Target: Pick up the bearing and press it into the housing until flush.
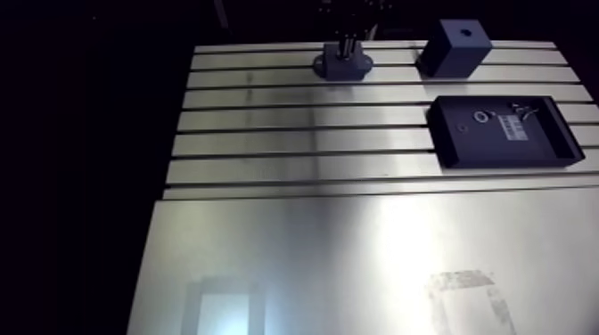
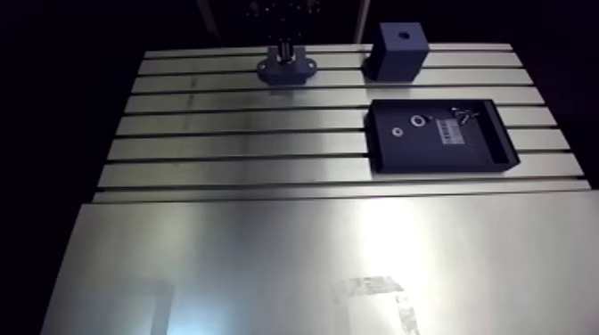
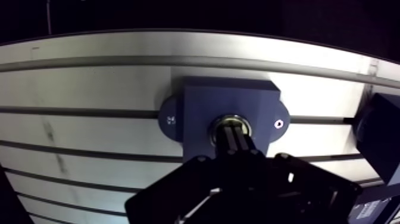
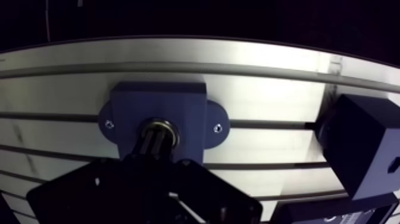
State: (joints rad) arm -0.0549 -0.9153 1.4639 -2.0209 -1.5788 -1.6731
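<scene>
Since the bearing (image 3: 229,118) sits in the mouth of the bore of the blue housing (image 3: 199,104), showing as a bright metal ring there, the pick-up and the carry look done and the work stands at the pressing step. The fingers (image 3: 238,143) come down drawn close together, with only a thin line between them, and their tips rest on the middle of the ring. They seem to bear on it rather than clasp it, though I cannot tell that for certain. Whether the ring is flush with the housing's top face cannot be read from the wrist view, so what may be left is a last push, then lifting clear.

The housing itself lies flat on the slotted worktop (image 1: 267,134) near its far edge, its two ears over a groove. A blue block (image 1: 455,46) with a hole in its top stands beside it, apart.

Nearer the camera in the arm view, well apart from the housing but close to the block, lies a shallow black tray (image 1: 446,147). It holds a small ring (image 1: 481,117), a white label (image 1: 517,127) and a small metal piece too fine to name; most of its floor is bare.
</scene>
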